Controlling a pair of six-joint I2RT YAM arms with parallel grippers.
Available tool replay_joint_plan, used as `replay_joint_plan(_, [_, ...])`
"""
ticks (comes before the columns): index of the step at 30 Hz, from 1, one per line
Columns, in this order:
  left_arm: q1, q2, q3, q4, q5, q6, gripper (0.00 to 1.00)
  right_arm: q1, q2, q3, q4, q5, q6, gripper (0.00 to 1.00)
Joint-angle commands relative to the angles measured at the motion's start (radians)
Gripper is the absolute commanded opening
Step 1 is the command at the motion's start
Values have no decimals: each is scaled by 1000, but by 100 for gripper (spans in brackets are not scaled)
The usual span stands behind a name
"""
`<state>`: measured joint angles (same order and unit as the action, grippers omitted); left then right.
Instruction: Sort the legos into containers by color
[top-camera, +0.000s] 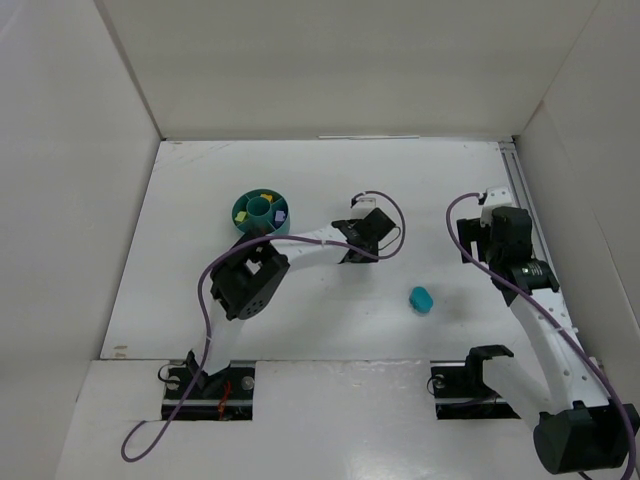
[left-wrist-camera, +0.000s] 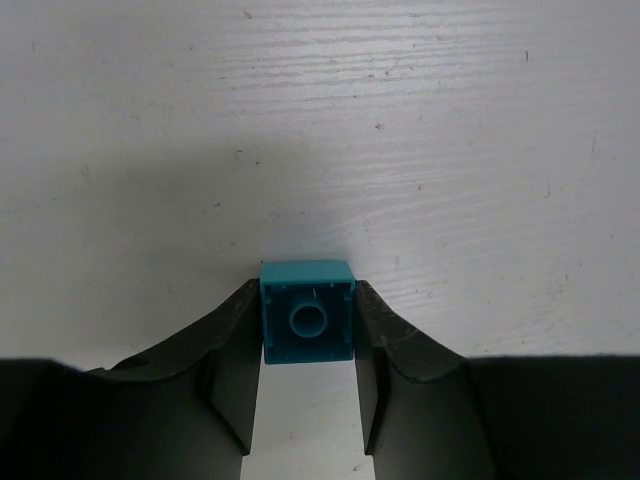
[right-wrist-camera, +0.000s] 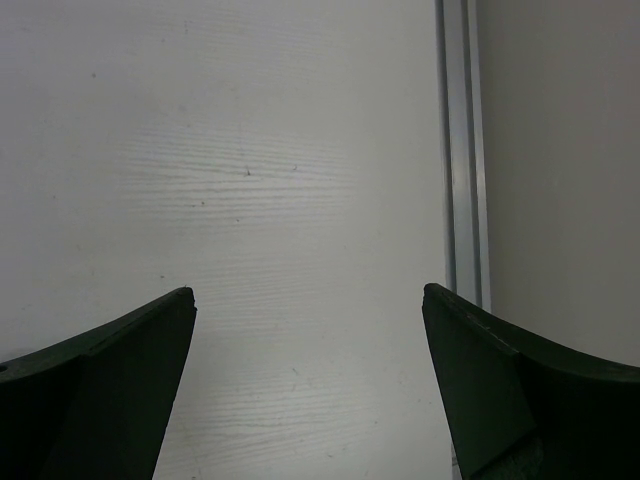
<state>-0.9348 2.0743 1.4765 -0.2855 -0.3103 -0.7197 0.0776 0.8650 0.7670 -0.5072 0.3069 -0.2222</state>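
The left hand (left-wrist-camera: 308, 300) is clamped on a teal brick (left-wrist-camera: 307, 312) resting on the bench (left-wrist-camera: 420, 120), so this looks like the pickup step. Next it likely opens again and leaves the brick on the bench. The right hand (right-wrist-camera: 310, 300) is spread wide and holds nothing.

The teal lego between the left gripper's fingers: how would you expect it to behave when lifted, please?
The teal lego looks like rigid moulded plastic, so it should not flex in the left gripper. Small and visibly hollow, it is probably light. Its flat, smooth sides against the fingers might slip or pivot if squeezed off-centre.
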Motion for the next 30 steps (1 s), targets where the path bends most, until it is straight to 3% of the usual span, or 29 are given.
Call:
replay_joint_plan(1, [-4, -5, 30, -52, -35, -9, 26, -6, -15, -6, 44, -8, -12, 100])
replay_joint_plan(6, [-4, -57, 39, -72, -85, -9, 21, -6, -15, -15, 53, -28, -12, 100])
replay_joint_plan(10, [7, -190, 25, -99, -167, 0, 21, -6, -15, -15, 53, -49, -22, 100])
replay_joint_plan(20, [264, -581, -255, -61, -234, -11, 23, -6, -14, -34, 72, -81, -31, 100])
replay_joint_plan(30, [496, -602, -318, -3, -199, 12, 24, -15, 16, -34, 81, -81, -40, 100])
